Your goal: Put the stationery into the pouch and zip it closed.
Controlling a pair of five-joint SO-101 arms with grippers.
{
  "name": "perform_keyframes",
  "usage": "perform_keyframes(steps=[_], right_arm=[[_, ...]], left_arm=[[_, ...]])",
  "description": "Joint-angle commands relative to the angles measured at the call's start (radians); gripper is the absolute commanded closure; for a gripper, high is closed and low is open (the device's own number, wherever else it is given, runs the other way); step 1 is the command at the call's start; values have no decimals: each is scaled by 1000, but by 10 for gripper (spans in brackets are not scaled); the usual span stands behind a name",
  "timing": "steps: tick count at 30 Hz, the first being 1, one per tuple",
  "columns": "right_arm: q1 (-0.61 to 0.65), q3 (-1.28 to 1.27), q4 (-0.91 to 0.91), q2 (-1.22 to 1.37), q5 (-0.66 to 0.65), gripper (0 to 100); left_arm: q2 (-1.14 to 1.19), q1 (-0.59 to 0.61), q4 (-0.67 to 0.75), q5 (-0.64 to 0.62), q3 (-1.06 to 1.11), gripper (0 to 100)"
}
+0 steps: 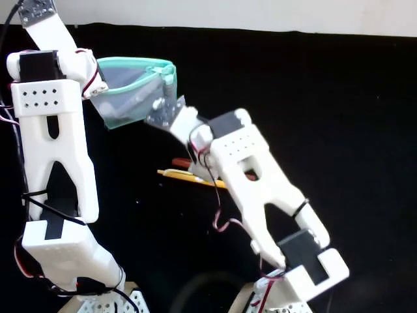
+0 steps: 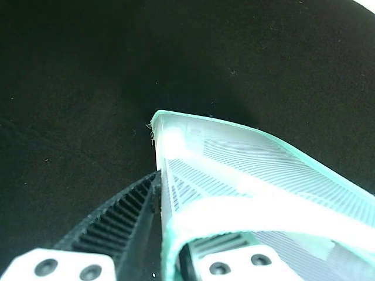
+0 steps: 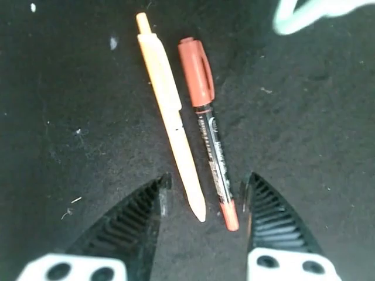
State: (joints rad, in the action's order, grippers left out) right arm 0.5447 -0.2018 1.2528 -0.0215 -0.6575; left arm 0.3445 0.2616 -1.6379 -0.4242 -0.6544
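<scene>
My left gripper (image 2: 167, 234) is shut on one edge of the teal mesh pouch (image 2: 246, 170) and holds it up off the black table. In the high view the pouch (image 1: 133, 91) hangs at the back left with its mouth up, next to the left gripper (image 1: 96, 83). A yellow pen (image 3: 170, 111) and a red-capped marker (image 3: 208, 134) lie side by side on the table. My right gripper (image 3: 202, 202) is open just above them, with their tips between its fingers. In the high view the yellow pen (image 1: 174, 173) and marker (image 1: 180, 161) poke out from under the right arm (image 1: 234, 153).
The black table (image 1: 339, 117) stretches to the right and back. A light wall edge runs along the far side. A bit of the pouch (image 3: 310, 12) hangs ahead of the right gripper.
</scene>
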Motion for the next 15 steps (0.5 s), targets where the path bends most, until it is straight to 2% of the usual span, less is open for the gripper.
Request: perform_keyframes(steps=[1,8,15], right_arm=[[19,-85,-133,-59,-57,803],[44,-206,-332,-42,-141,803],[120,-205,-432,79,-150,803]], left_arm=[[25,39,28,5,15,994],[25,38,26,5,15,994],[25,38,25,5,15,994]])
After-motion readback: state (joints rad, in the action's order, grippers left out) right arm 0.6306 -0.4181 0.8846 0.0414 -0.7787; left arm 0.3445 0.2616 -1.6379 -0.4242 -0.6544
